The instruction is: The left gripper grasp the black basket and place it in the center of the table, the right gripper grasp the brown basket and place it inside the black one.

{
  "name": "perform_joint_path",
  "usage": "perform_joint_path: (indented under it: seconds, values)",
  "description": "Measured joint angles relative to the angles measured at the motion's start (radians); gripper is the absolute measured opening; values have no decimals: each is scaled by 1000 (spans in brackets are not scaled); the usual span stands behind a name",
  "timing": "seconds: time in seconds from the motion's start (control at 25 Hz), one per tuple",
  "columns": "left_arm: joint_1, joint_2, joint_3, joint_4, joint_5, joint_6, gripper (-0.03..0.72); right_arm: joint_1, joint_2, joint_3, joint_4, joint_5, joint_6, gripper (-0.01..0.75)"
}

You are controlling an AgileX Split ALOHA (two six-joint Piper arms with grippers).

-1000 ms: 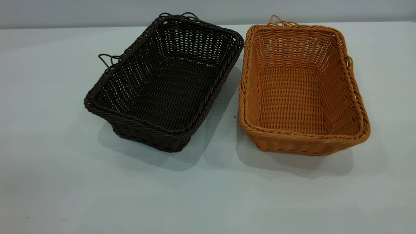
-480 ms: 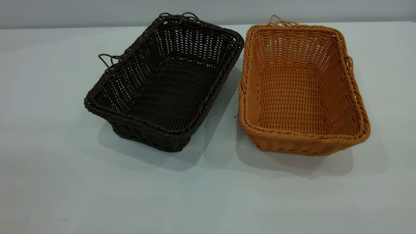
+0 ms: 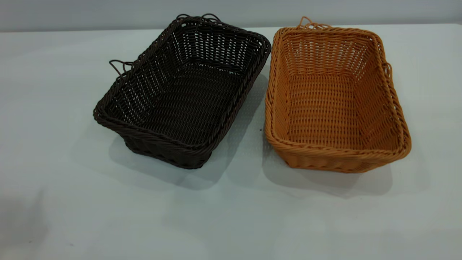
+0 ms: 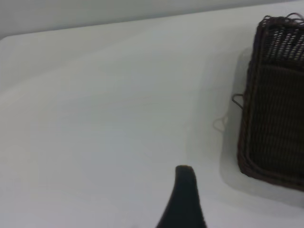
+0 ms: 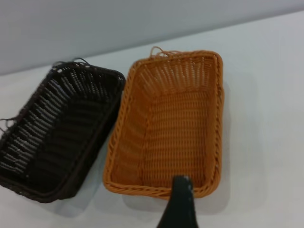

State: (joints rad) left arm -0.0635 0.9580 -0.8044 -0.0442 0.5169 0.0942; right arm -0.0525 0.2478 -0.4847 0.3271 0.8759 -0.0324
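Observation:
The black basket [image 3: 182, 95] stands on the table [image 3: 231, 216] at centre left, turned at a slant. The brown basket [image 3: 334, 99] stands right beside it, apart by a narrow gap. Both are empty. Neither gripper shows in the exterior view. In the left wrist view the left gripper [image 4: 184, 190] is a dark shape over bare table, well off from the black basket [image 4: 275, 104]. In the right wrist view the right gripper [image 5: 180, 199] is a dark shape above the near rim of the brown basket [image 5: 173, 128], with the black basket [image 5: 61, 128] beside it.
A grey wall [image 3: 231, 12] runs along the far edge of the table, just behind both baskets. Bare tabletop lies in front of the baskets and to either side. A faint shadow [image 3: 21, 220] lies on the table's front left.
A faint shadow has come onto the table's front left corner in the exterior view. The two baskets have not moved.

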Motion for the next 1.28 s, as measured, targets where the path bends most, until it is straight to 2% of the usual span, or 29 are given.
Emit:
perform_joint_path:
  seconds: [0.24, 0.68, 0.88, 1.12, 1.28]
  values:
    - [-70, 408, -183, 1, -135, 11, 561, 0, 168, 0, -60, -85, -3, 565]
    - [-185, 1017, -541, 1, -168, 14, 561, 0, 489, 0, 17, -140, -4, 565]
    - [-218, 1181, -668, 1, -170, 14, 561, 0, 693, 0, 78, -176, -15, 565]
    - [-229, 1301, -753, 1, -178, 15, 561, 5, 916, -4, 209, -220, -110, 565]
    - [-229, 1365, -771, 1, -196, 15, 554, 77, 1060, -7, 326, -278, -160, 565]
